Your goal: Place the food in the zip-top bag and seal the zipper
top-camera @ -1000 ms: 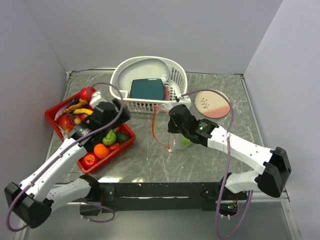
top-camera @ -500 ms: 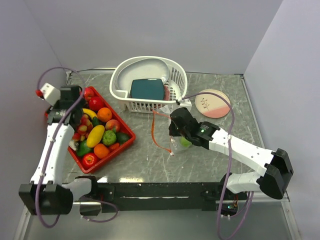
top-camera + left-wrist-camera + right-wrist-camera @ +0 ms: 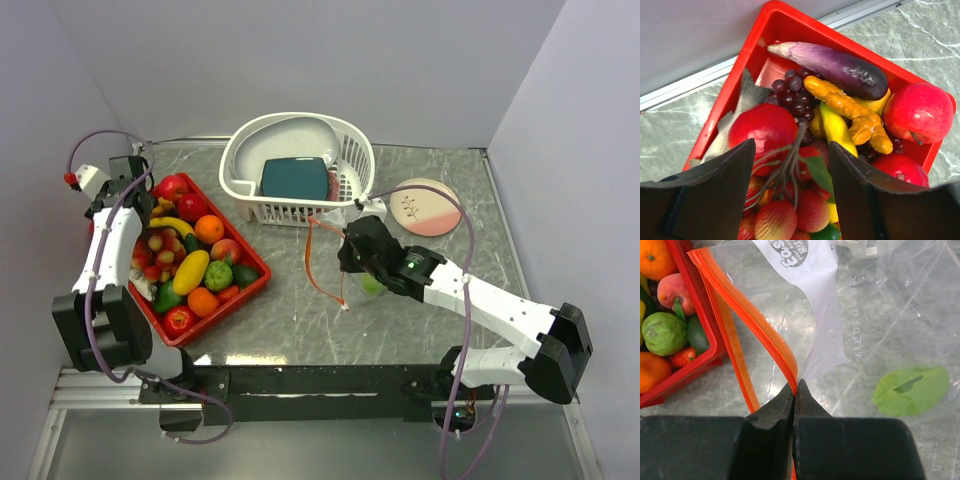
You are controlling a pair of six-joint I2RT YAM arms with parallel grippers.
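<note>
Marble table [image 3: 285,312] | zipper [image 3: 747,321] — long axis near-to-far | bag [image 3: 890,315] mouth faces red tray [image 3: 695,371]

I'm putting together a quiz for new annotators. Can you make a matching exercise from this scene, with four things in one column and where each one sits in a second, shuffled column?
Things:
1. purple eggplant
2. flat green piece
3. teal slab
4. pink-and-cream plate

Places:
A. in the white basket
B. on the bare table
C. in the red tray
D. inside the zip-top bag

Pairs: 1-C, 2-D, 3-A, 4-B.
</note>
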